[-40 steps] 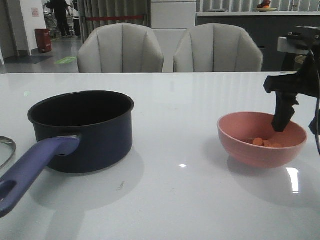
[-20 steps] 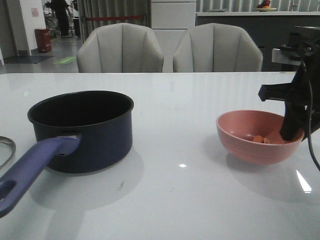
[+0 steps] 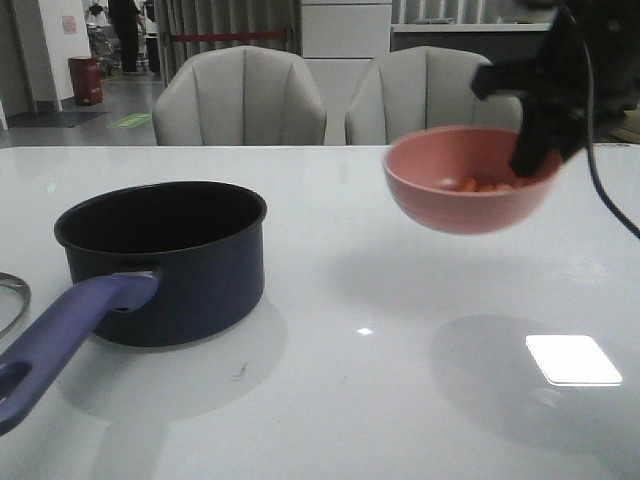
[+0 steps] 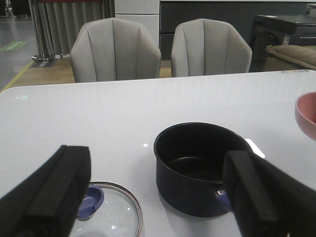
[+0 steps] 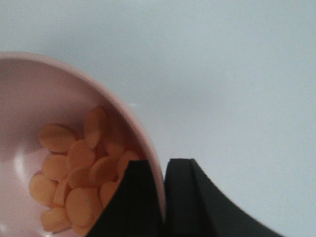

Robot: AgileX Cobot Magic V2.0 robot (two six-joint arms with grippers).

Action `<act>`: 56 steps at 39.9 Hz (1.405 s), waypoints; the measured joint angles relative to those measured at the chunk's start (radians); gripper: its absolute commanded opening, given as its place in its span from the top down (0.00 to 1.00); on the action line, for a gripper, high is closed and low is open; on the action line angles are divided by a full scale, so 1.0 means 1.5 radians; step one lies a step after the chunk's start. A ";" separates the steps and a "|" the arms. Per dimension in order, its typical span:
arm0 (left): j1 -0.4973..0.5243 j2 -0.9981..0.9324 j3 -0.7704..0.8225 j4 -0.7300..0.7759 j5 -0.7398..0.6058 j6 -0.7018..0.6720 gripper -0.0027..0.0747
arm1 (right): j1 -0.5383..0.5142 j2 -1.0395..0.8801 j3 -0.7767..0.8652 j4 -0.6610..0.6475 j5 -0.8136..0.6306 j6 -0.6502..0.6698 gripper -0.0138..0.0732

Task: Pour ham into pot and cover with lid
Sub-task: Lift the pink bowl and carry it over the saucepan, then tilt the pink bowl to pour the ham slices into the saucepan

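My right gripper (image 3: 535, 150) is shut on the rim of the pink bowl (image 3: 455, 205) and holds it in the air, well above the table at the right. In the right wrist view the jaws (image 5: 163, 197) pinch the bowl's wall (image 5: 140, 133), with several orange-pink ham slices (image 5: 74, 168) inside; the ham (image 3: 480, 185) shows just over the rim in the front view. The dark navy pot (image 3: 170, 265) stands at the left, empty, its purple handle (image 3: 60, 335) pointing to the front. The glass lid (image 4: 111, 215) lies beside the pot, under my open left gripper (image 4: 158, 197).
Two grey chairs (image 3: 240, 100) stand behind the table's far edge. A bright light reflection (image 3: 573, 360) lies on the white table below the bowl. Only the lid's rim (image 3: 12, 300) shows at the left edge of the front view.
My right gripper has closed on the bowl's rim and lifted it off the table, up and to the left towards the pot. The pot and lid have not moved.
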 measured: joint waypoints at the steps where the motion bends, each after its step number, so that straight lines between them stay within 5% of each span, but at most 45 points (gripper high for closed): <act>1: 0.000 0.000 0.000 0.000 0.000 0.000 0.21 | 0.014 -0.001 -0.018 -0.004 0.006 0.000 0.68; 11: 0.000 0.000 0.000 0.000 0.001 0.000 0.21 | 0.162 0.010 -0.124 -0.015 -0.012 0.026 0.68; 30: 0.000 0.000 0.000 0.000 0.001 0.000 0.21 | 0.274 0.119 -0.131 -0.082 -0.317 0.036 0.68; 42: 0.000 0.000 0.000 0.000 0.001 0.000 0.21 | 0.280 0.122 0.012 -0.114 -0.747 -0.015 0.68; 49: 0.000 0.000 0.000 0.000 0.001 0.000 0.21 | 0.280 0.151 0.085 -0.090 -1.026 -0.131 0.68; 56: 0.000 0.000 0.000 0.000 0.001 0.000 0.21 | 0.285 0.210 0.095 -0.086 -1.196 -0.299 0.68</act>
